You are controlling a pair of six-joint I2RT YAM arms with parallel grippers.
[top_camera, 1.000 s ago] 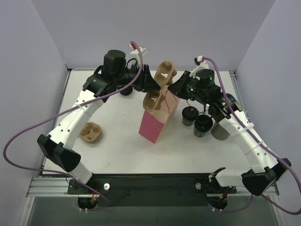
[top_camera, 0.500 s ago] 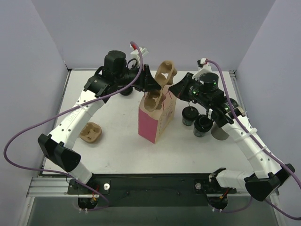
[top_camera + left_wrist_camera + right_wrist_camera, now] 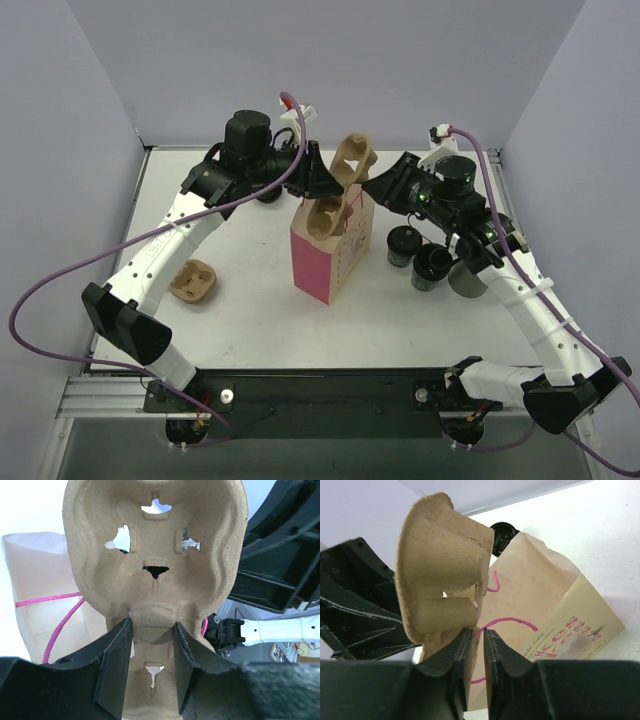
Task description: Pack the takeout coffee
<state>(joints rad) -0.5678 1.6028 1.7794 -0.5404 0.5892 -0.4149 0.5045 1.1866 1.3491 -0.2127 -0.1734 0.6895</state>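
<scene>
Top external shows your left tool (image 3: 152, 630) clamping the pulp carrier (image 3: 155, 545) above the pink bag (image 3: 318, 272); with your right tool (image 3: 478, 632) barely parted, grip unclear, that bag could tip

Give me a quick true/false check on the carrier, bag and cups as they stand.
1. The left gripper holds the carrier. True.
2. The bag lies flat. False: it stands upright.
3. No cups are outside the bag. False: three cups stand right of it.
4. A spare carrier lies left of the bag. True.
</scene>
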